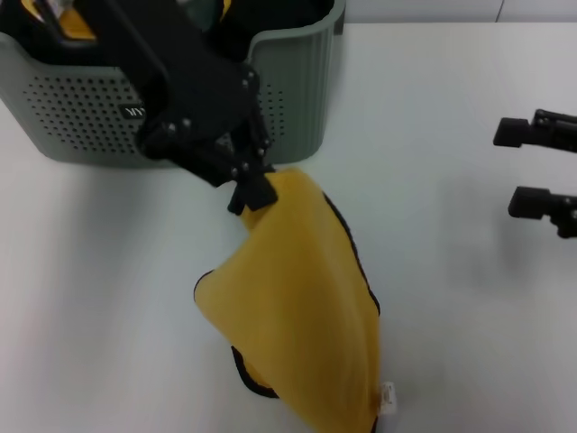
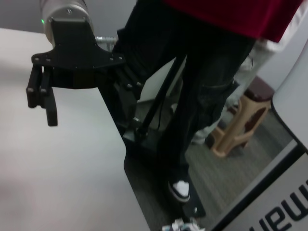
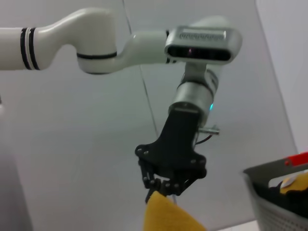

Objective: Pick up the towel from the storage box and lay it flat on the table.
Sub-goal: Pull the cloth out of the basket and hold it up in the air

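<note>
Gripping a bunched corner of the towel [image 1: 297,307], the left gripper [image 1: 252,191] has its fingers pinched together on the yellow cloth just in front of the storage box [image 1: 288,90]. Towel hangs from that pinch and drapes down toward the near edge of the table [image 1: 451,316]; lower part rests on the white surface, black edging showing along the folds, small white tag [image 1: 389,398] near the bottom corner. Box stands at the far left of the table, dotted side facing forward, some yellow and dark items visible inside. Right gripper [image 1: 532,171] hangs at the right side over bare tabletop, well apart from the towel, fingers spread and holding nothing.
</note>
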`<state>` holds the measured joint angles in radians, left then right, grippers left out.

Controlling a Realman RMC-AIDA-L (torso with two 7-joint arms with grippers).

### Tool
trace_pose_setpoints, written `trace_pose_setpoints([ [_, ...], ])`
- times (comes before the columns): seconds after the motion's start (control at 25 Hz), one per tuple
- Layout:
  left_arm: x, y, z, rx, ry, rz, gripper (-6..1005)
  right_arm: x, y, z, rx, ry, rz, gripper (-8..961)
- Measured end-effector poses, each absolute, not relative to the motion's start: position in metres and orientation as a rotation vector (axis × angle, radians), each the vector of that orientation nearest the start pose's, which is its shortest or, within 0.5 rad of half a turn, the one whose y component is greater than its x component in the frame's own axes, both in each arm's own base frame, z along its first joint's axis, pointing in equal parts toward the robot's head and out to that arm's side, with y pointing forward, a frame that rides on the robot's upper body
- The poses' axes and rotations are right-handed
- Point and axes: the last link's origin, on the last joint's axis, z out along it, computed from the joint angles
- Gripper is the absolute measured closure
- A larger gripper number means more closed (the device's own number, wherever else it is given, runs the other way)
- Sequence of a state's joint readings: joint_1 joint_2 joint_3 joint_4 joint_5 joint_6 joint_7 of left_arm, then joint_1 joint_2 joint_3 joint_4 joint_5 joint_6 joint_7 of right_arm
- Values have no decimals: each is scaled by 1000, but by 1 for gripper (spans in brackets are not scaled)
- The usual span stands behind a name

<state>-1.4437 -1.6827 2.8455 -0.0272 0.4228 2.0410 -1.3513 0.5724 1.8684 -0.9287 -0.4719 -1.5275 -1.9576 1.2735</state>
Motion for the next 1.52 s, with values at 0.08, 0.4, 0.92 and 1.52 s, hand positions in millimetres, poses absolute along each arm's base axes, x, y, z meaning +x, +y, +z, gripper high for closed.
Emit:
trace_pose_setpoints([
  [0.08,-57,384,72,2568,-114,-59,971,216,319,71,-2933,269,1221,127],
  [0.4,-16,386,71,2537,-337,-81,970,184,354,95,-3138,250,945,128],
  [0.92,57,379,60,2414,-793,-96,970,167,366,123,-3174,173,867,128],
  [1.52,116,364,26,2380,-1104,-259,971,186,353,141,-3154,155,876,127],
])
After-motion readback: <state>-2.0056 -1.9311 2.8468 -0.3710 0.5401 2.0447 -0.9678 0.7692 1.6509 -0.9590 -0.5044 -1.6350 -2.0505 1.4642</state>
